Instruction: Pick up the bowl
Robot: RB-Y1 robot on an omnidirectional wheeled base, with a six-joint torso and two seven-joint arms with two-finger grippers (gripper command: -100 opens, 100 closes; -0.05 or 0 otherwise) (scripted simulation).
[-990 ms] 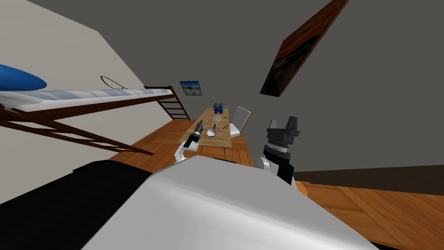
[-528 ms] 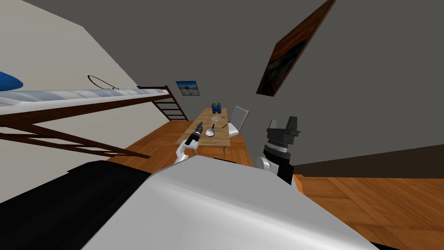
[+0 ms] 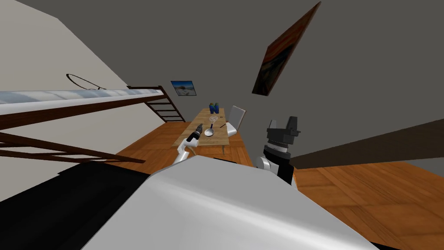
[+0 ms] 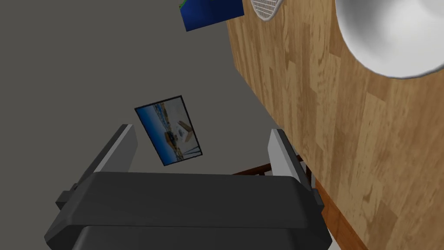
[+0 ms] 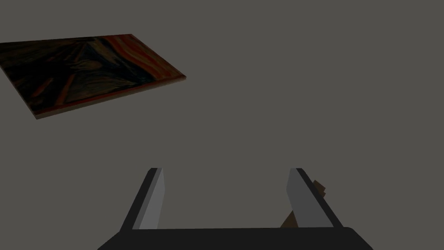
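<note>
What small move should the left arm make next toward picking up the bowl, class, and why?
Probably swing the left gripper sideways over the wooden table toward the white bowl. Its fingers stand open with nothing between them, aimed past the table's edge at the wall, while the bowl sits off to one side, beyond the finger nearer the table.

One bowl (image 3: 209, 132), one table (image 3: 217, 139), one chair (image 3: 236, 119), two pictures (image 3: 183, 87) (image 3: 284, 50)
</note>
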